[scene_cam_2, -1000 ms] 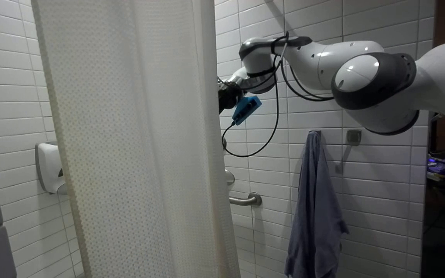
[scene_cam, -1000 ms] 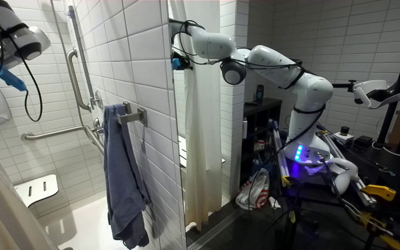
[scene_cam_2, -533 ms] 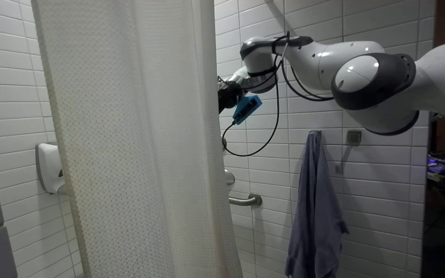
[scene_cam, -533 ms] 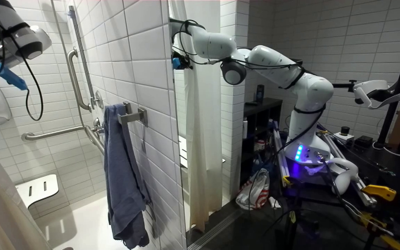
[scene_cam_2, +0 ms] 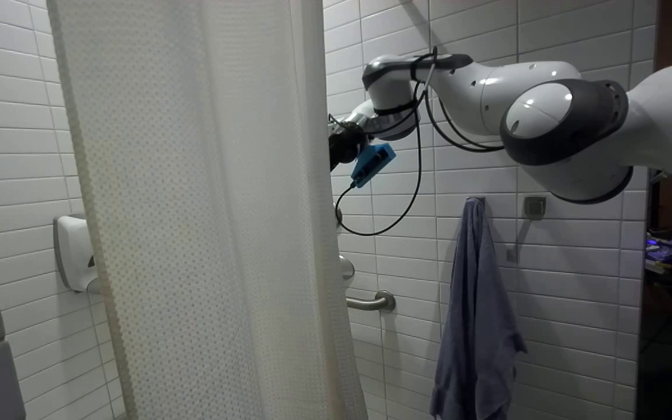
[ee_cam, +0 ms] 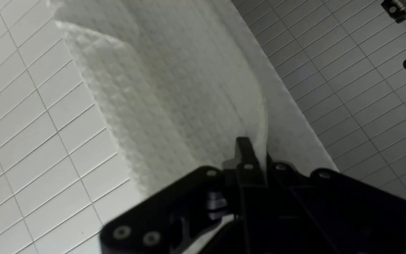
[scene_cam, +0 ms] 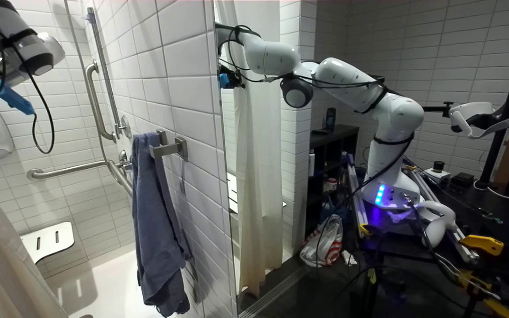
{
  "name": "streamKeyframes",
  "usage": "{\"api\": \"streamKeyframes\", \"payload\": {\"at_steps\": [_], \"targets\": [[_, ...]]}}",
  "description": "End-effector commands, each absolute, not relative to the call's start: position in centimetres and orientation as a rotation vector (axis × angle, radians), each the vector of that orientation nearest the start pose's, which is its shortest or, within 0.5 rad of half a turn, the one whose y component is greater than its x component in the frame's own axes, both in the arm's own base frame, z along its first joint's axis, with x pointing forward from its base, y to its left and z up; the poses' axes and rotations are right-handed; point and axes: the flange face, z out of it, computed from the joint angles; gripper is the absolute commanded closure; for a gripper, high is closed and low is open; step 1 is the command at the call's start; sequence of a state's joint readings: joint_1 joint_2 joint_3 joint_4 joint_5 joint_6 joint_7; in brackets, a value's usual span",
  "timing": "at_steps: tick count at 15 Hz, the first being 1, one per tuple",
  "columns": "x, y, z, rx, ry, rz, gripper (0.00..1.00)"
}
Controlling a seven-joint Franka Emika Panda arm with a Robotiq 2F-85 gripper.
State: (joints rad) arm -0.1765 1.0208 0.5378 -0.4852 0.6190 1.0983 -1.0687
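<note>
pinching the curtain (ee_cam: pixel 178 91) in the claw (ee_cam: pixel 261 159), apparently

We list one shower curtain (scene_cam_2: pixel 207 221), shown in both exterior views: off-white cloth with a small dotted texture, hanging, in an exterior view, left of centre in long near-upright folds from top to bottom of the frame, beige along its left edge. In the wrist view we record it slanting from upper left towards lower right, its left margin rippled and creased over at the upper left, with one fold pinched in the gripper (ee_cam: pixel 256 150), below and right of centre.
</note>
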Motion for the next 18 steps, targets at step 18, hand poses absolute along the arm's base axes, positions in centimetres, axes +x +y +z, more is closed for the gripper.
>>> {"api": "streamKeyframes", "payload": {"at_steps": [18], "targets": [[71.1,11.7,49.2,-1.533,-1.444,-0.232,1.00]]}}
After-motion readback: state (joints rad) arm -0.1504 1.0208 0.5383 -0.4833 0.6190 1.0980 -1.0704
